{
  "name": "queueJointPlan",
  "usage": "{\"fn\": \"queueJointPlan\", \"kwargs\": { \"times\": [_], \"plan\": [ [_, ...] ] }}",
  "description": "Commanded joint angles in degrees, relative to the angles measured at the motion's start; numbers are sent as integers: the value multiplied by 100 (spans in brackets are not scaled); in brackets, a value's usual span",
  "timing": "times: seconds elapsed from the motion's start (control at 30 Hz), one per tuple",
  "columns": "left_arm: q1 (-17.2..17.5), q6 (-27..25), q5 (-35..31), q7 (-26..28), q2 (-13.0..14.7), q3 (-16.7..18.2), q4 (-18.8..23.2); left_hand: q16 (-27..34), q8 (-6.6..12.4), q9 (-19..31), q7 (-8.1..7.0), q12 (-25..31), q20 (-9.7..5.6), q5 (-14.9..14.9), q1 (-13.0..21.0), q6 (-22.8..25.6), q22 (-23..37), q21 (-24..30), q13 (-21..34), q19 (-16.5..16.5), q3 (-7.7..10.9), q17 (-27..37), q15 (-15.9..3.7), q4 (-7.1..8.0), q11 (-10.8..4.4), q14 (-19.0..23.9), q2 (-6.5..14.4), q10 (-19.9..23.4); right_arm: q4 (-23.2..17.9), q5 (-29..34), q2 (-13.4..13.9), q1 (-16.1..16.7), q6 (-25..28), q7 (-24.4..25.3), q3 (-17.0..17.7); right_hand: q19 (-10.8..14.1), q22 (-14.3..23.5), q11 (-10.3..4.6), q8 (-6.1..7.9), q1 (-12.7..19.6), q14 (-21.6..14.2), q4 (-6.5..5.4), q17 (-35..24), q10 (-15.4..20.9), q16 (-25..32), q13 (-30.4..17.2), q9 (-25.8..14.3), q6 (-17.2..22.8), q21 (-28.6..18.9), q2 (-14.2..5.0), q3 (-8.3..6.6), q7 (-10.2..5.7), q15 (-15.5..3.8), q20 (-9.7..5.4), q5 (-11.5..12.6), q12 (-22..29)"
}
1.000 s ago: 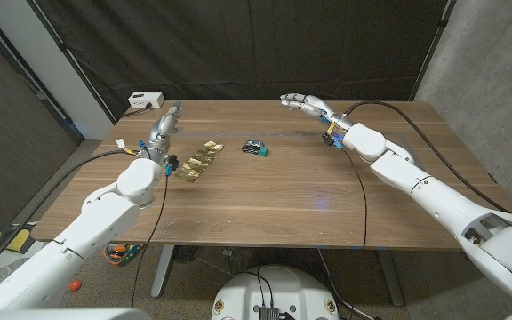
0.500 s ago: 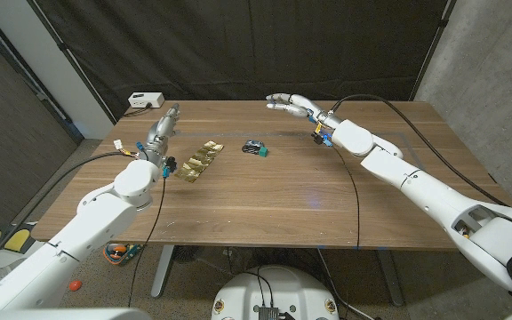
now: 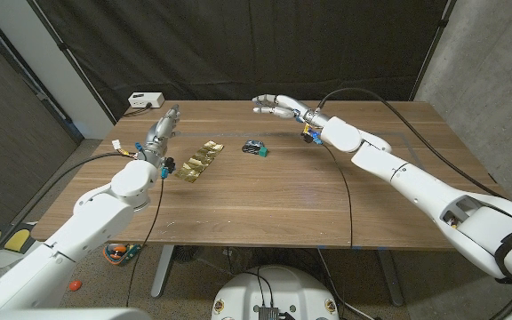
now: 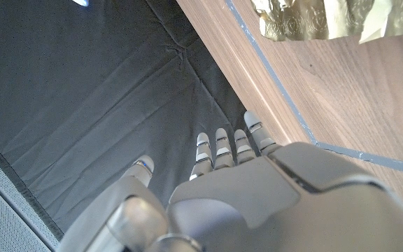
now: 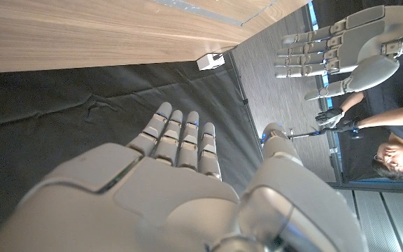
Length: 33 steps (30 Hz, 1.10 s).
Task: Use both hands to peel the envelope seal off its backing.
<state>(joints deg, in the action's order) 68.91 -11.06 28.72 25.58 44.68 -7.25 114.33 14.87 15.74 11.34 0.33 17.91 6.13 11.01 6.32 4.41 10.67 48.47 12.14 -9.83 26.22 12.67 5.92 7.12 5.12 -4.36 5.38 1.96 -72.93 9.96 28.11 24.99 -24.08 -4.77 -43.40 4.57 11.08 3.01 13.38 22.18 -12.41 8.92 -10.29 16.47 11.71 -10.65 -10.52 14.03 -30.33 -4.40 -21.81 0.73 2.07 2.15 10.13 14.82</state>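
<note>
Right hand [image 3: 276, 107], open and empty, keeps sweeping along the table's [image 3: 309, 204] far edge toward the middle, left hand [image 3: 162, 124] open and idle near the far-left corner, gold envelope seal [image 3: 197, 160] untouched just beside it, so peeling hasn't begun.

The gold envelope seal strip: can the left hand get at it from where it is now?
Probably yes. The left hand is open, holds nothing, and hovers just beside the gold seal strip, well above the bare table. Nothing lies between them; the small dark object is on the strip's far side.
</note>
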Motion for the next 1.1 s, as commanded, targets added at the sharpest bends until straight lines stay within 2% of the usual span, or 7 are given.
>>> {"fn": "queueJointPlan", "kwargs": {
  "times": [0.03, 0.5, 1.1],
  "plan": [
    [76, 66, 61, -88, 25, 51, 14, 50, 6, 27, 38, 14, 22, -15, 2, 42, 18, 7, 26, -1027, 11, 16, 24, 29, 32, 31, -11, 12, 270, 474, -257, -310, -147, 34, -308, 17, 10, -11, -19, 52, -16, -42, -7, 38, -24, -17, -31, 65, -29, -28, -10, -12, -51, 7, 2, -5],
    [178, 83, -31, -5, 42, 102, 94, 51, -19, 31, 40, 7, 38, -16, -24, 44, 18, -3, 33, -1013, -10, 26, 36, 54, 44, 50, -19, 25, 529, 957, -470, -566, -83, 203, -596, 22, 13, -63, -37, 99, 2, -42, -5, 38, -44, -17, -32, 83, -23, -60, -7, -32, -87, 11, 10, -23],
    [264, 188, -178, 99, -40, 117, 116, 54, -48, 36, 45, -10, 43, -12, -48, 51, 17, -19, 41, -1002, -32, 36, 34, 74, 45, 83, -28, 22, 979, 1262, -827, -879, 19, 307, -986, 15, 14, -112, -75, 176, 21, -25, 1, 17, -65, -17, -35, 54, -10, -77, -5, -58, -125, 20, 21, -54]
  ]
}}
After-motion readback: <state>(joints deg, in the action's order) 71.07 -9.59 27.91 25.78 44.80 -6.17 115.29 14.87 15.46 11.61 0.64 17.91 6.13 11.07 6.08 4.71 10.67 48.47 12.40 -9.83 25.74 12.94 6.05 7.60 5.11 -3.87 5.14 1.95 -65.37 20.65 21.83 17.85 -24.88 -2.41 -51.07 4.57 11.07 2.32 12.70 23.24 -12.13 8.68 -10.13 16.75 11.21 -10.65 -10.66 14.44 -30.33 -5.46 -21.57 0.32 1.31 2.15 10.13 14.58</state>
